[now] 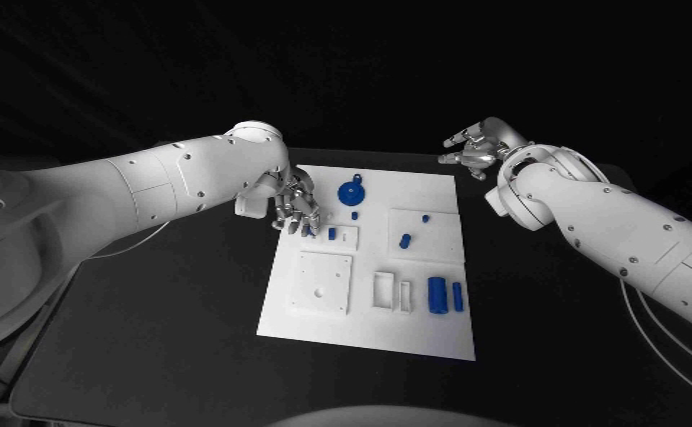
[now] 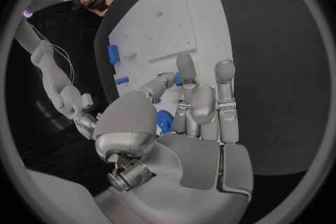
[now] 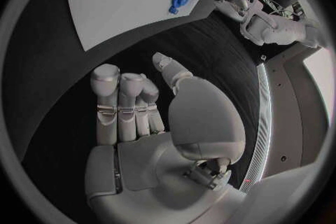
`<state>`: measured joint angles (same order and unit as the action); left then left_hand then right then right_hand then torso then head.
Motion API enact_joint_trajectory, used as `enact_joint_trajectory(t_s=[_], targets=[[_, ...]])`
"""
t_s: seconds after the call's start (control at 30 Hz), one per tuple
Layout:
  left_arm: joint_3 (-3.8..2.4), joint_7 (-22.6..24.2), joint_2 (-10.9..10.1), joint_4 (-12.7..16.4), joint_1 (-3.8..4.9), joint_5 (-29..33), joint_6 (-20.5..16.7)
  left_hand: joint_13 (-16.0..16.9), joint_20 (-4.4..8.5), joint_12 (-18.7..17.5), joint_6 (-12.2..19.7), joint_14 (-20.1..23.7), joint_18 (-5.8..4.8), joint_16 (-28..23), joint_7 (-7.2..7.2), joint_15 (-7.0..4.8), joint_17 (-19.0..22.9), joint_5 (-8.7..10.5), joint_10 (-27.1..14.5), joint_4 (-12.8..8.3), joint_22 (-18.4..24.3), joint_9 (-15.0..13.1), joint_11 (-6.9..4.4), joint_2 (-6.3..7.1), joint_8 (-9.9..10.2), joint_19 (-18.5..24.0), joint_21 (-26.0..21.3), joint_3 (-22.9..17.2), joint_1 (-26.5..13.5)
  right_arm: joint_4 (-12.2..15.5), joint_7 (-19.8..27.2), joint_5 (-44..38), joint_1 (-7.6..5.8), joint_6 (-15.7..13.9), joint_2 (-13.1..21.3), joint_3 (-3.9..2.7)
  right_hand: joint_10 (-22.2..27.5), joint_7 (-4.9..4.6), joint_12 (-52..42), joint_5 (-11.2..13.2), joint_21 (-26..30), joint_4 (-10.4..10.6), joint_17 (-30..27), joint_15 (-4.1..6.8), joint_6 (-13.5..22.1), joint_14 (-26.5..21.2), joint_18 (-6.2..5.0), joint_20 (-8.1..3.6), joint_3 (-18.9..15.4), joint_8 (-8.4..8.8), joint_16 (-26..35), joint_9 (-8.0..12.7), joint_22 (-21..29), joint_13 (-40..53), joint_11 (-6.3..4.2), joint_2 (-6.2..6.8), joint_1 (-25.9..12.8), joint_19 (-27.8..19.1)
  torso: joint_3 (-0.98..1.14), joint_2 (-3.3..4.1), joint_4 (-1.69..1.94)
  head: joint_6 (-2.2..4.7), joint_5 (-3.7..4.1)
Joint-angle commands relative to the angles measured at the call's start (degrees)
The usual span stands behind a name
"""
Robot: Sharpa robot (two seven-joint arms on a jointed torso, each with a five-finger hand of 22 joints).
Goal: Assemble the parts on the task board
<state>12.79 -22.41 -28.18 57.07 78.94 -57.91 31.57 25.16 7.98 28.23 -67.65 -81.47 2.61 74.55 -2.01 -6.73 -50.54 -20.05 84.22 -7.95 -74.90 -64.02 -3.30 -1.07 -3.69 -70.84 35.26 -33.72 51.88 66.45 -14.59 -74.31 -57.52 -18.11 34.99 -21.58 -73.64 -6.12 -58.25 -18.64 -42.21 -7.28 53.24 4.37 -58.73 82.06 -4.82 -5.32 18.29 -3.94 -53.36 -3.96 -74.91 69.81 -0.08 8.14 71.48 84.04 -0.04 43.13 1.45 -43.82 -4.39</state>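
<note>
Your head view looks down from above onto the black table (image 1: 159, 347), taking in the whole task board (image 1: 378, 277) and both arms. Your left wrist view sits close behind the left hand (image 2: 189, 123), facing along the board. Your right wrist view sits behind the right hand (image 3: 154, 123), off the board's edge. All three share the board.

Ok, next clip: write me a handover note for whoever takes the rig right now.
Left hand: over the task board's left edge, fingertips down at a small blue part; a grip cannot be confirmed.
Right hand: open, off the board past its far right corner, holding nothing.
On the board: blue disc near the far edge, two blue cylinders near the right front.
Done: nothing evident. Left: assembling the parts.
</note>
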Motion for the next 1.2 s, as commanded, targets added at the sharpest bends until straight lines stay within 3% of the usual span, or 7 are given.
enact_joint_trajectory(t_s=[0.03,1.2], targets=[[0.05,0.70,0.36,-0.23,-0.10,-0.09,1.25,0.03,-0.20,0.35,-2.58,-0.02,0.47,0.14,2.31,-0.15,0.04,-0.24,1.61,-8.56,-1.10,-0.07,-0.38,-0.68,-0.19,0.09,0.17,-8.69,1.26,0.16,0.16,-0.50,0.03,0.67,-0.01,-0.02,0.22,-0.28,-0.16,-0.02,0.22,-0.41,0.06,-0.10,-0.27,0.36,-0.42,-0.16,0.08,0.35,0.30,0.07,-1.98,0.05,-0.07,-0.53,-0.18,3.13,-0.05,0.01,0.02,-0.07,0.07],[0.16,0.56,0.53,-0.61,-0.85,-1.47,-1.64,0.09,-0.21,0.35,-2.44,0.00,0.50,0.08,2.27,-0.16,0.27,0.03,1.54,-8.51,-1.06,-0.04,-0.35,-0.85,-0.19,0.07,0.17,-8.41,1.35,0.33,0.17,-0.55,0.03,0.60,0.13,-0.02,0.22,-0.28,-0.16,-0.02,0.22,-0.41,0.06,-0.10,-0.27,0.36,-0.42,-0.16,0.08,0.35,0.30,0.07,-1.98,0.05,-0.07,-0.53,-0.18,3.13,-0.03,-0.04,0.05,-0.36,0.27]])
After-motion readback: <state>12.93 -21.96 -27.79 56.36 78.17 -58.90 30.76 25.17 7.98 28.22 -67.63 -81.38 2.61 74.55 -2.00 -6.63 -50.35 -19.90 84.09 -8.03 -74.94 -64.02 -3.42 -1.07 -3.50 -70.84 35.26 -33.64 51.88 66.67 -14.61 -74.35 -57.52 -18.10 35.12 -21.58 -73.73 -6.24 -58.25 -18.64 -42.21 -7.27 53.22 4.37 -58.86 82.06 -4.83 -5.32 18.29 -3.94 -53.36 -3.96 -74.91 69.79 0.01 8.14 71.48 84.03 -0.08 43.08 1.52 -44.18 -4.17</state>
